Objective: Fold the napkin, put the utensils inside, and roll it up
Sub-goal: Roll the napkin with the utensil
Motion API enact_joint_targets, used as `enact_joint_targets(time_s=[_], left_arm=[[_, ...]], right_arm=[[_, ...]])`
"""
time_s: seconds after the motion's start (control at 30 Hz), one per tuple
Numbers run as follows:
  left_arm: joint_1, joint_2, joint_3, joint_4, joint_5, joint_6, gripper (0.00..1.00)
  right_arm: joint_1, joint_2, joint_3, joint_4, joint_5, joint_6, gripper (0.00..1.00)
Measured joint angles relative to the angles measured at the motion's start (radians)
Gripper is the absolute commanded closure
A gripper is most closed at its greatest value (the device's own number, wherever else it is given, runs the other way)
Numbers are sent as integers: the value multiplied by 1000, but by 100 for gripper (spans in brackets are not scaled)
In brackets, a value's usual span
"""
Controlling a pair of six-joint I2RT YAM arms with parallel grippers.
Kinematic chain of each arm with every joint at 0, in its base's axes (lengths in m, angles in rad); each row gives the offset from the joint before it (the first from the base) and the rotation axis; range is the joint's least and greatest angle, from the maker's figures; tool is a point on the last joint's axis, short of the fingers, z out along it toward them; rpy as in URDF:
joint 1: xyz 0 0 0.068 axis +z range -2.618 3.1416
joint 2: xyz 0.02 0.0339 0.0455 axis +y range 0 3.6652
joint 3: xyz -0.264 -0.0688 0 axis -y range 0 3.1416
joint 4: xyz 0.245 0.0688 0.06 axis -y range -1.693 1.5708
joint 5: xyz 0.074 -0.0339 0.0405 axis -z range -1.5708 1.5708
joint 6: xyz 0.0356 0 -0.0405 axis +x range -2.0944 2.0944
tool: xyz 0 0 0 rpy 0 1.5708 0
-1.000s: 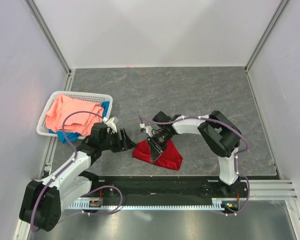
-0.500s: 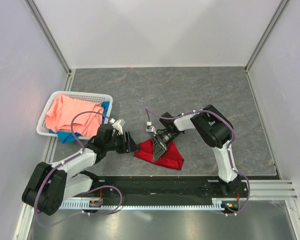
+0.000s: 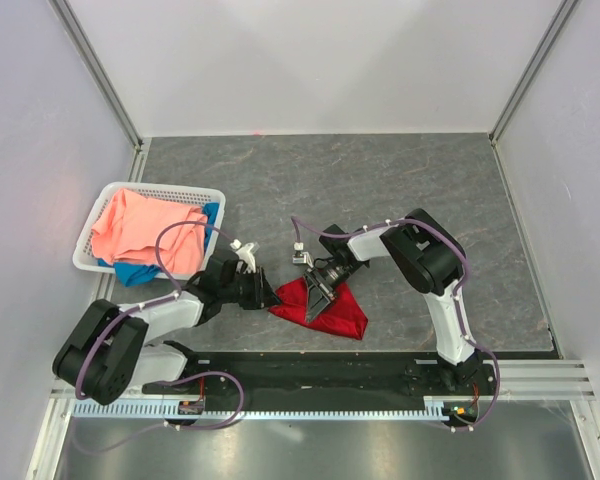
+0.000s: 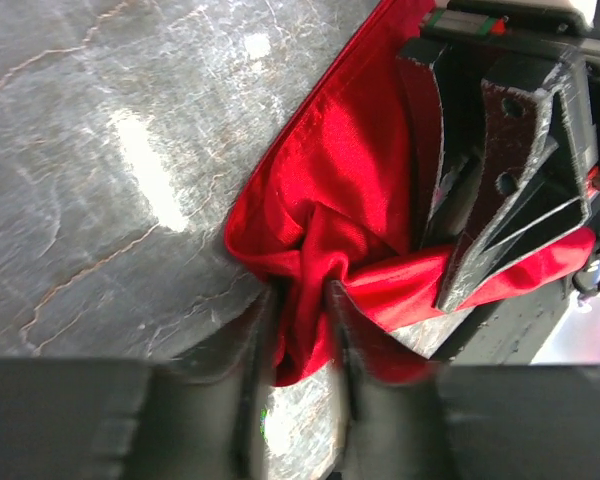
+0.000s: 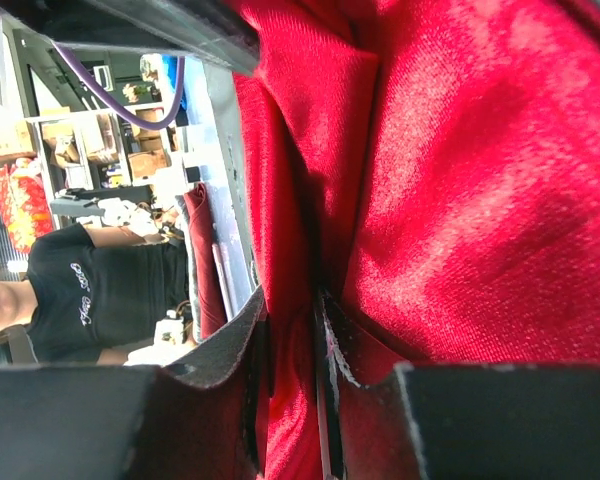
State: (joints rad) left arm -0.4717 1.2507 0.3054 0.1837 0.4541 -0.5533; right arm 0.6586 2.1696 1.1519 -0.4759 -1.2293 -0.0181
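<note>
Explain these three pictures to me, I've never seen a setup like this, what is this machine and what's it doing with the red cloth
This is a robot with two arms bolted at the near edge of a grey table. The wide picture comes from a fixed camera above and behind the arms. The other two come from a small camera on each wrist, so each shows that arm's own two fingers close up. A red napkin lies bunched on the table. The left gripper pinches a gathered corner of it, and the right gripper is closed on a fold of it. At the left stands a white basket holding a salmon-pink cloth and a blue cloth.
</note>
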Motion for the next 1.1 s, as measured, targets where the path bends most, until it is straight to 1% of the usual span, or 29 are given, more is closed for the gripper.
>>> enact_joint_targets(time_s=[0.03,0.07,0.1,0.17,0.2,0.27,0.3,0.4,0.5,0.57,0.6,0.63,0.67,0.7,0.77,0.87,0.97,1.1], left_arm=[[-5,5,1,3,-3,2,87],[-10,8,2,5,-6,2,92],[-11,9,4,5,-7,3,98],[-14,9,10,3,-8,6,98],[-14,9,13,1,-9,6,98],[-14,9,22,-18,-10,7,98],[-14,9,31,-35,-10,7,98],[-14,11,66,-95,-13,6,98],[-14,35,124,-179,-24,4,98],[-12,74,175,-244,-26,4,98],[-10,99,201,-274,-26,4,98],[-7,122,226,-301,-24,4,98],[-4,140,245,-323,-21,4,98],[0,151,258,-343,-16,4,98],[7,166,277,-375,-3,4,98],[18,181,296,-410,16,4,98],[24,185,308,-441,26,4,98],[26,190,320,-473,30,5,98]], right_arm=[[0,0,1,-2,1,0,72],[0,0,2,-3,3,0,71],[0,0,4,-5,5,2,67],[0,-2,11,-11,16,9,61],[0,-8,13,-13,23,17,52],[0,-34,14,-19,49,37,43],[1,-55,14,-21,72,48,34],[0,-158,14,-15,202,61,26],[7,-300,6,8,352,71,23],[32,-426,-27,47,498,75,22],[65,-497,-53,70,590,77,20],[123,-584,-93,109,706,76,20],[169,-637,-120,129,772,75,19],[241,-696,-158,166,863,74,19],[384,-771,-225,223,1024,71,18],[570,-787,-310,290,1242,62,18],[643,-739,-344,305,1386,48,18],[685,-653,-344,327,1527,22,18]])
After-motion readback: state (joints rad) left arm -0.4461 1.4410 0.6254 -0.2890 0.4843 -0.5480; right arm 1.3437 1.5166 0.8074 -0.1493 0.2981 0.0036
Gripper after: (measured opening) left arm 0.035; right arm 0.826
